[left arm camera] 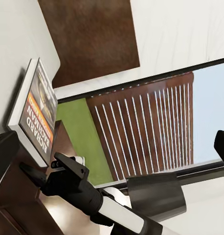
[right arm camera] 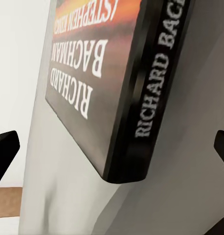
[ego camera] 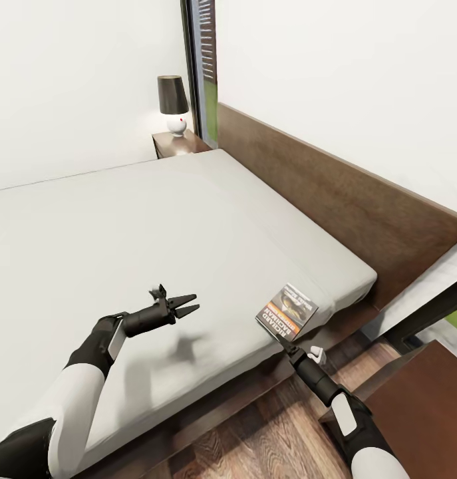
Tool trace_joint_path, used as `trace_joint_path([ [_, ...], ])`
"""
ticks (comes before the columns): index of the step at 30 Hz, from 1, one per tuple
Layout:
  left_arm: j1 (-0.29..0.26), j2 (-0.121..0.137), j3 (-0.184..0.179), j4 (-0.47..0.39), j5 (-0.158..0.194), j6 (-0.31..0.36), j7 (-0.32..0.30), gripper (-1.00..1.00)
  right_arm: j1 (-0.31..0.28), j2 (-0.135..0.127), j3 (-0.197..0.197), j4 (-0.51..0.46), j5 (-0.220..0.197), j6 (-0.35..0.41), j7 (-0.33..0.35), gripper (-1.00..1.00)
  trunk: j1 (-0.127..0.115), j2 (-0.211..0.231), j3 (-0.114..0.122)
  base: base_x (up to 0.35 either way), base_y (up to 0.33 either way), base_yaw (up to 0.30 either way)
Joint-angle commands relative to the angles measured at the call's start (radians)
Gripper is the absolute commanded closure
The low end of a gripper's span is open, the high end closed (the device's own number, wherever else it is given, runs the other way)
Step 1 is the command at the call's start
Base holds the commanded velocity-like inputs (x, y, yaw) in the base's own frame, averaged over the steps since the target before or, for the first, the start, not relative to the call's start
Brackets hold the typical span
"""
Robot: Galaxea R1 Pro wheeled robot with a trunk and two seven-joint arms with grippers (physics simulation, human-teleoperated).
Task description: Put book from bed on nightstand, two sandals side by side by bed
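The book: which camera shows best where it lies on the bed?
The head view: the book lies flat near the mattress corner of the bed, just ahead of the right end effector. The right wrist view gives a close look at its cover and spine lettering; the left wrist view shows it at a slant.

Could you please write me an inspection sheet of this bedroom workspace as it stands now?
Surface: bed, bare off-white mattress, dark wooden frame.
Job's things: book lying flat near the mattress corner; nightstand beyond the bed, another nightstand at the robot's right.
Clutter: lamp on the far nightstand.
Grippers: left pincer open, hovering above the mattress; right pincer open, just short of the book's near corner.
Cables: nothing seen.
Surroundings: white walls, wood floor, window with a slatted fence outside.
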Motion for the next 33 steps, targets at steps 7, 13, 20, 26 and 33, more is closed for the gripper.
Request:
trace_joint_path([
  [7,0.0,0.0,0.0,0.0,0.0,0.011,-0.003,-1.0,-0.001,0.001,-0.005,0.0,-0.003,0.009,0.004,-1.0,0.0,0.0,-0.001,0.001,0.0,0.0],
  [13,0.0,0.0,-0.001,0.0,0.0,0.011,-0.003,-1.0,-0.001,0.001,-0.005,0.0,-0.003,0.009,0.004,-1.0,0.0,0.0,-0.001,0.0,0.0,0.0],
  [20,0.0,0.0,0.001,0.001,0.001,0.011,-0.002,-1.0,-0.001,0.001,-0.004,0.0,-0.003,0.009,0.004,-1.0,0.0,0.0,-0.001,0.0,0.0,0.0],
  [26,0.0,0.0,0.0,0.001,0.002,0.011,-0.002,-1.0,-0.001,0.001,-0.004,0.0,-0.003,0.009,0.004,-1.0,0.0,0.0,-0.001,0.0,-0.051,0.0],
  [33,0.0,-0.001,0.0,0.003,0.003,0.011,0.0,-1.0,-0.001,0.001,-0.004,0.0,-0.003,0.008,0.004,-1.0,0.0,0.0,-0.001,0.0,-0.079,0.0],
])
